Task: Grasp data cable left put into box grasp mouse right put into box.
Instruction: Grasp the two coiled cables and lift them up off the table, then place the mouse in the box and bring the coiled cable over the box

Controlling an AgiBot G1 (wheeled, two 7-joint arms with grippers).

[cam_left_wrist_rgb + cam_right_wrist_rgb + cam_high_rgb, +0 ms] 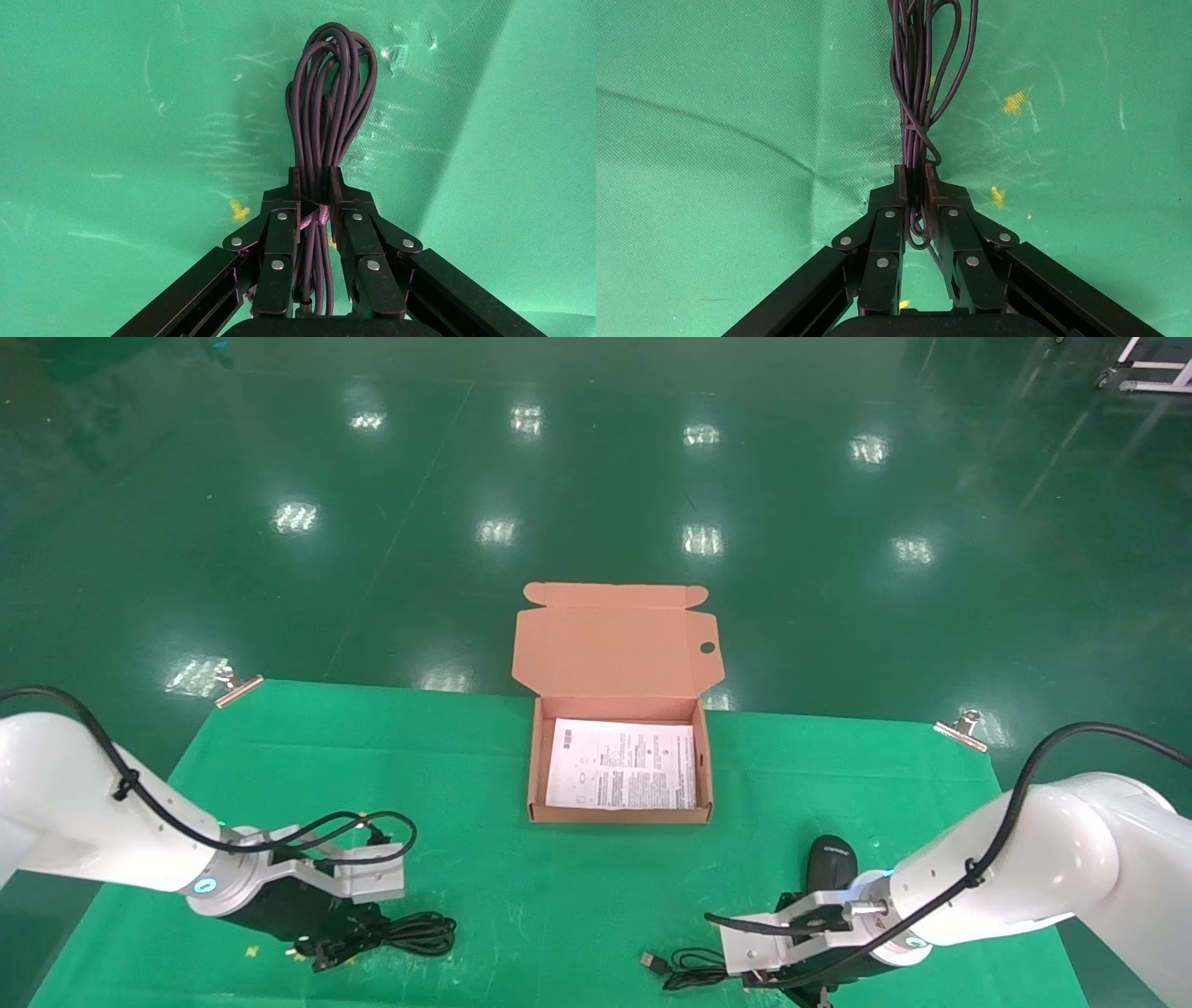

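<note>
Both grippers sit at the near edge of the green cloth [577, 896], on the robot's side of the box [619, 814]. Left gripper [315, 203] is down on the cloth, near-left of the box, its fingers [295, 188] clenched on the data cable [330, 91]. Grip falls near one end of the bundle, by a small twist tie; the looped end lies flat on the cloth beyond the fingertips. In the head view the bundle's long axis runs roughly side to side, parallel to the box's front wall, loops pointing toward the middle of the cloth.

Right gripper [916, 186] is near-right of the box, pinched on the mouse's cord [919, 84], not on the mouse body. The bunched cord runs straight out past the fingertips; its USB plug [651, 961] lies on the cloth, on the box-centre side of the gripper.

Mouse [832, 864] rests on the cloth between the right gripper and the box's near-right corner, long axis pointing about toward the cloth's far edge. Faint lettering on its back, not legible.

Box stands open at the far middle of the cloth, lid tilted back, round hole in the lid's right part. White printed sheet [622, 764] lies flat inside; print too small to read
</note>
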